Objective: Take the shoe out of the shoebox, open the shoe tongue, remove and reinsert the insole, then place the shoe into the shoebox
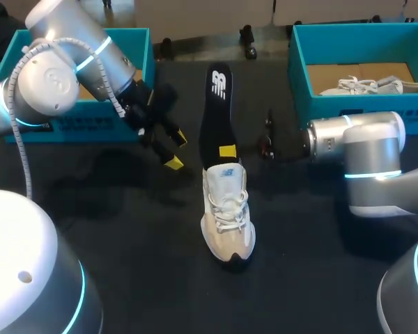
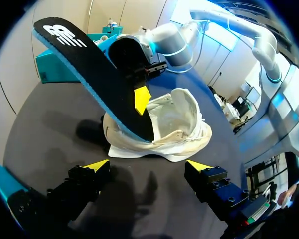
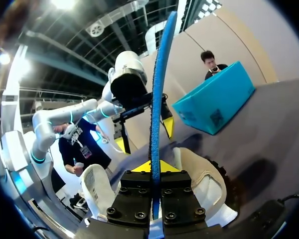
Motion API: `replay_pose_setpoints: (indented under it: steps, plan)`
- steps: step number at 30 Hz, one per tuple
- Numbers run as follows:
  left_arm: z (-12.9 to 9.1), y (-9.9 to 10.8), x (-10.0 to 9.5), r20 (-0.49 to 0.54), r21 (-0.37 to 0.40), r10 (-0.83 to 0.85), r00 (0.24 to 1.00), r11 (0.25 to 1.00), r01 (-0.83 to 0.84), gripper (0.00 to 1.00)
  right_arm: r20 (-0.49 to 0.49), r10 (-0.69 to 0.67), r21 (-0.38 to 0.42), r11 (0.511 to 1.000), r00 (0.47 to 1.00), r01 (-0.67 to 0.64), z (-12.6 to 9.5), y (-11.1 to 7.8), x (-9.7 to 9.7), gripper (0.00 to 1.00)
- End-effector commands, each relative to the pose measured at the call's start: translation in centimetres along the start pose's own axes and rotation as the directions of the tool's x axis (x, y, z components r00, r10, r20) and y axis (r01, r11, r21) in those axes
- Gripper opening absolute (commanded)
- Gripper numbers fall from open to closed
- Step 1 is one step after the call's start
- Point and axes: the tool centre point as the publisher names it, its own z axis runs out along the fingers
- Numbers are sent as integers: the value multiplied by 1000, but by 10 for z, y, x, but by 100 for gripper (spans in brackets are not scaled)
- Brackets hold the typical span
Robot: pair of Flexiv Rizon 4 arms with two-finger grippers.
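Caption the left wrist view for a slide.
Open left tool faces the white shoe while the right tool holds the black insole angled into it.

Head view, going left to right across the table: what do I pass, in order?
left shoebox → left pincer, open → insole, standing up → right shoebox with a second shoe inside. The shoe under the insole overlaps it, so it is left out.
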Motion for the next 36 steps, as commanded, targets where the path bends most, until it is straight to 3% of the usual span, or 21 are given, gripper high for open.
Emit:
replay_pose_setpoints:
  steps: [1,36]
  plan:
    - [0,0,0,0,-3,-1,1000,1000,1,100,11,2,-9,1000,1000,-1,2,-8,2,0]
    - [0,0,0,0,-3,-1,1000,1000,1,100,50,108,26,994,993,-110,-1,-33,21,0]
